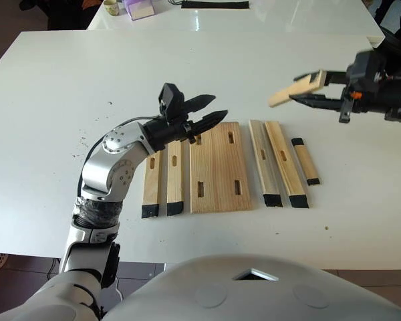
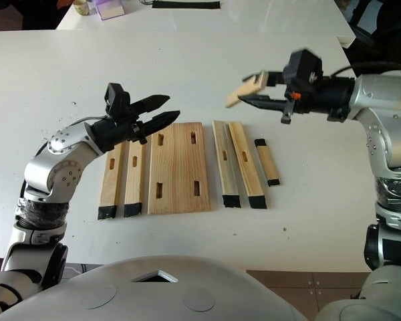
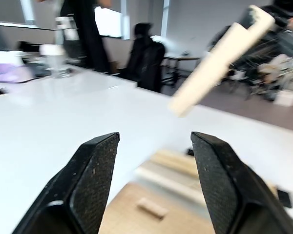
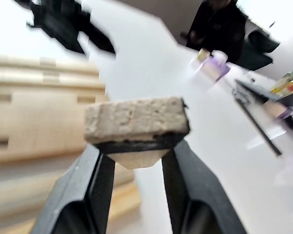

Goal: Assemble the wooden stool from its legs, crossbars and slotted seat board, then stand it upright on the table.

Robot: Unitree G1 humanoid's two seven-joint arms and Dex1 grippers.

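Observation:
The slotted seat board (image 1: pixel 217 167) lies flat on the white table (image 1: pixel 87 80). Two legs (image 1: pixel 164 175) with black tips lie side by side at its left, and two more legs (image 1: pixel 275 162) at its right. A short crossbar (image 1: pixel 305 160) rests beyond those. My left gripper (image 1: pixel 212 111) hovers open over the board's far left corner, nothing between its fingers (image 3: pixel 95 170). Raised above the table's right side, my right gripper (image 2: pixel 255 91) is shut on another crossbar (image 1: pixel 295 89), which points toward the left gripper. The crossbar's end (image 4: pixel 136 119) sits clamped between the right fingers.
A second white table (image 1: pixel 287 17) stands behind, carrying a cup (image 1: pixel 111 7), a purple box (image 1: pixel 140 9) and a black strip (image 1: pixel 215 5). Bare tabletop stretches across the far half and the left side. The near table edge runs just below the parts.

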